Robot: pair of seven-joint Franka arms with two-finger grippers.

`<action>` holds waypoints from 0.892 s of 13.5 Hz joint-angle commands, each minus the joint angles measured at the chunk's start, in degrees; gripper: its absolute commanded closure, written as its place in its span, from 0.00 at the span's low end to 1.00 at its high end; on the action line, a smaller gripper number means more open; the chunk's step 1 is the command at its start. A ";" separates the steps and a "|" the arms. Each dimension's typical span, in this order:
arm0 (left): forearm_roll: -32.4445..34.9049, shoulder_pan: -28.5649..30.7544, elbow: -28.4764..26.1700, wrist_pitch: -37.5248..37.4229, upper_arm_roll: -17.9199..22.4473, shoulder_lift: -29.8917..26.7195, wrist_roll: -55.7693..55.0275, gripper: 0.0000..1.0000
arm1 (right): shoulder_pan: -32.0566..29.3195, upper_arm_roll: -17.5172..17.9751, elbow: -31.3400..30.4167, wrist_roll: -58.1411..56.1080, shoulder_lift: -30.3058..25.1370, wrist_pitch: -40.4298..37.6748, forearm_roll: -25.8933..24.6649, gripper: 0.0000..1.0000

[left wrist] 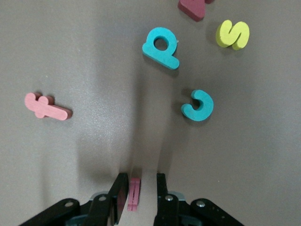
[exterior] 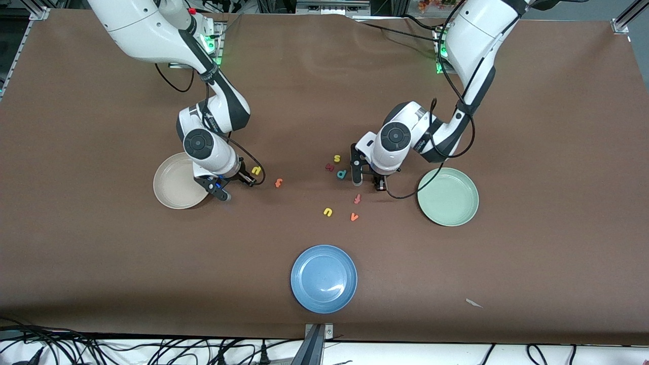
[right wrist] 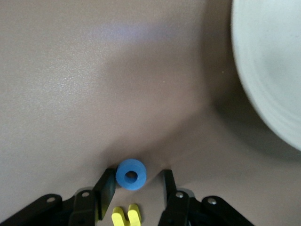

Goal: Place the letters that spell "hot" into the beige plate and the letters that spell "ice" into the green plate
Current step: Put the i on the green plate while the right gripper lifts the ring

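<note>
At the desk's middle, I am watching both grippers with open fingers around one letter each.

Toward the right arm's end, the beige plate [exterior: 170, 195] is lying bare, and just beside its rim the right gripper [exterior: 221, 190] is keeping half-open jaws around the blue o [right wrist: 131, 174], low over the desk. The yellow h [exterior: 256, 171] and orange t [exterior: 278, 182] are lying near it on the desk. Toward the left arm's end, the left gripper [left wrist: 142, 178] is hanging low over the desk, still partly open around the red i [left wrist: 134, 193], with the teal c [left wrist: 197, 106] lying nearby beside the teal p [left wrist: 161, 47]. The green plate [exterior: 456, 208] is sitting bare near that gripper.
</note>
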 commanded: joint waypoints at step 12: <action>3.50 10.56 4.02 -14.40 0.98 -7.44 2.76 1.00 | 0.72 -0.19 0.41 0.10 -2.10 -1.60 -0.29 0.74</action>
